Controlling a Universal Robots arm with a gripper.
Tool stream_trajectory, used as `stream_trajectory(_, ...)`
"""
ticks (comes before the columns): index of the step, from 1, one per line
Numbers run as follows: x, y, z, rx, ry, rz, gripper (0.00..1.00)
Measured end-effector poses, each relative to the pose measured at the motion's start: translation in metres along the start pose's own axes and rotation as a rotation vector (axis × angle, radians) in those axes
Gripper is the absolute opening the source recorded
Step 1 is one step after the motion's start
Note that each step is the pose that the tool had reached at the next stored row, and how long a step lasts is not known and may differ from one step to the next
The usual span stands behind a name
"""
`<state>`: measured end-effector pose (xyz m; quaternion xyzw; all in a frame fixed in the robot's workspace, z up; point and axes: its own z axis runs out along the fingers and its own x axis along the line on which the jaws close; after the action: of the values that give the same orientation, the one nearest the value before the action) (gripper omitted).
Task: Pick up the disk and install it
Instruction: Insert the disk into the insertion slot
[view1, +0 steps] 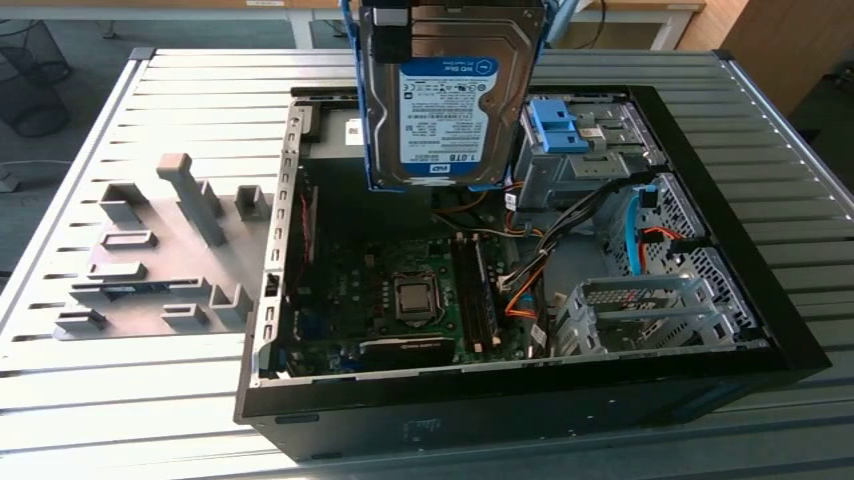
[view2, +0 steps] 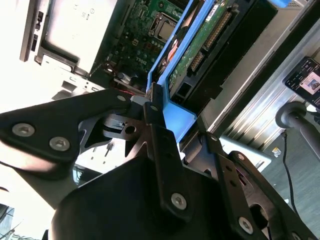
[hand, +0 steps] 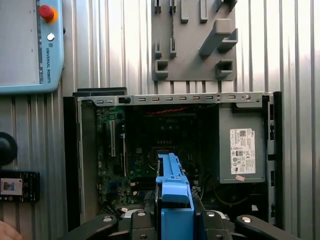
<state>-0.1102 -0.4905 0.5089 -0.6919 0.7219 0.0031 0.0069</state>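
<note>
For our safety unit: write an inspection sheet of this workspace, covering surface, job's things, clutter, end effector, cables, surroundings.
Surface: ribbed metal table, bearing an open computer case.
Job's things: the disk hangs upright above the case, label toward the exterior camera.
Clutter: grey fixture plate beside the case.
End effector: shut on the disk.
Cables: loose wire bundle inside the case.
Surroundings: teach pendant on the table.
</note>
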Motion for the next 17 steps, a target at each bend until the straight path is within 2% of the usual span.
stream_trajectory(4,0.0024,-0.0015,0.0006,0.0001,0.0003,0.000,0.36)
stream_trajectory(9,0.0023,-0.0103,0.0013,0.0001,0.0003,0.000,0.36)
stream_trajectory(17,0.0028,-0.0113,0.0019,0.0000,0.0004,0.000,0.36)
